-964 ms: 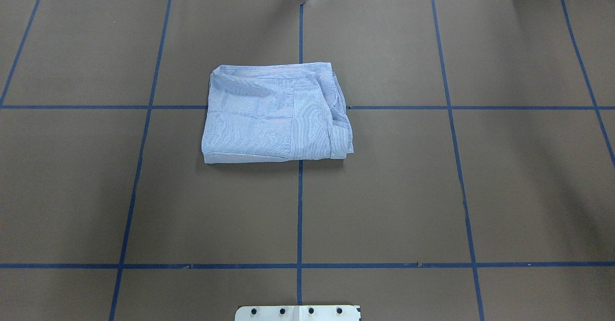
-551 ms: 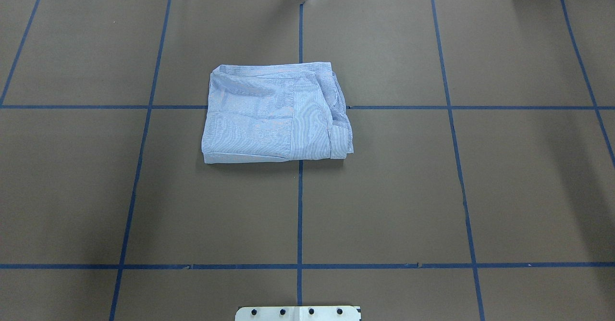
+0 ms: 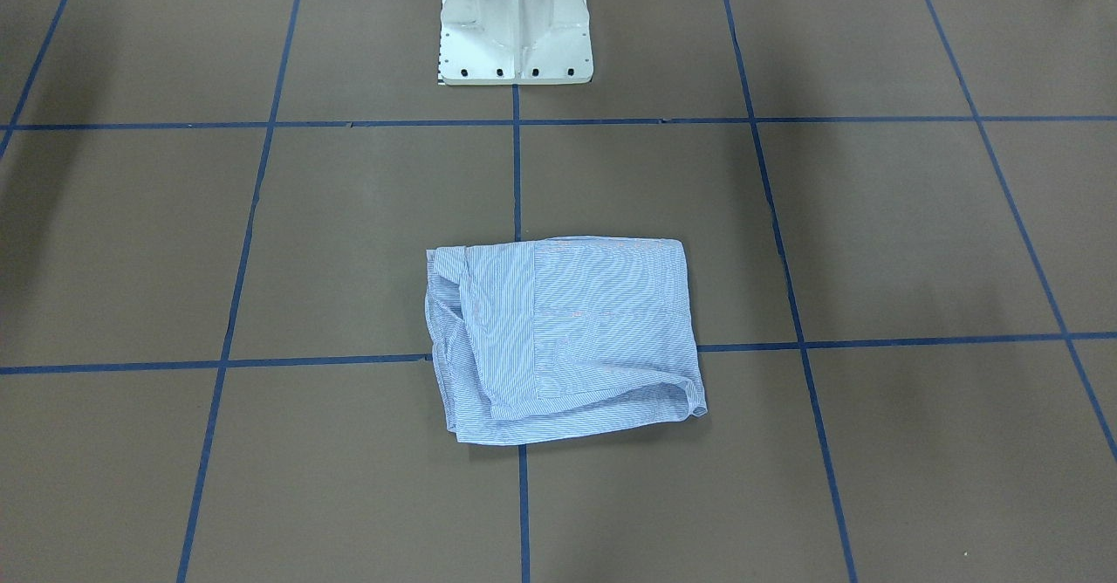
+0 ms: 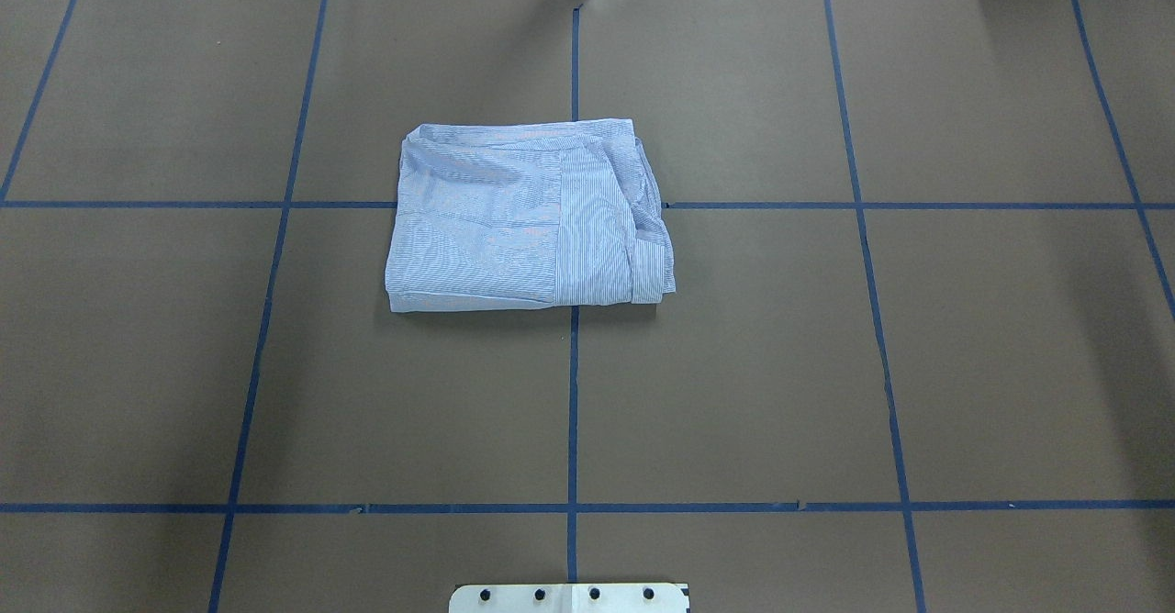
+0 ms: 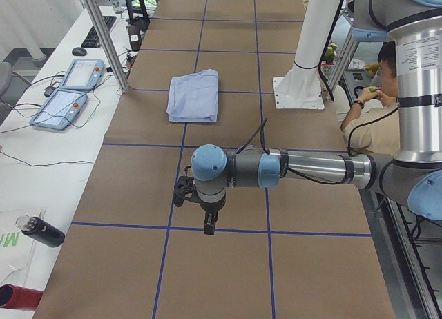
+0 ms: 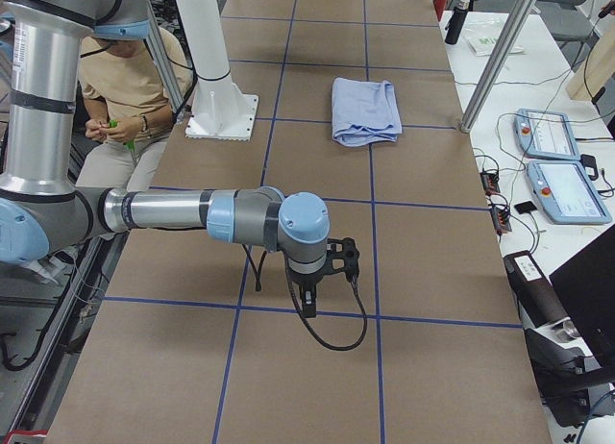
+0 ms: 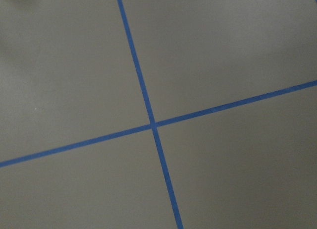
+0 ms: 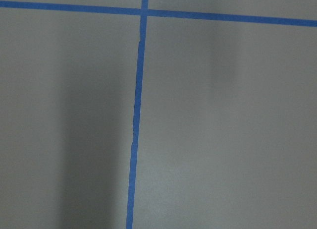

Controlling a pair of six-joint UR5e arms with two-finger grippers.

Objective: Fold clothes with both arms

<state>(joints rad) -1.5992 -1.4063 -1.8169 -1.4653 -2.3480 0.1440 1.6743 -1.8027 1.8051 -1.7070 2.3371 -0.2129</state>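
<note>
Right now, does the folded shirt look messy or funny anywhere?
A little. The shirt is folded into a tidy block on the table, but its edge on the robot's right is bunched, with loose layers and what looks like a cuff poking out. Nothing looks spilled or torn.

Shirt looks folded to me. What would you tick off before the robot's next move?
1. The shirt lies flat in a compact rectangle on the table: ok.
2. Tidy edges: the side with the cuff is bunched: not ok.
3. Arms clear: the left claw and the right claw hang over bare table, apart from the shirt: ok.
4. Claws open or shut: cannot tell.
5. The seated person is off the table: ok.
</note>
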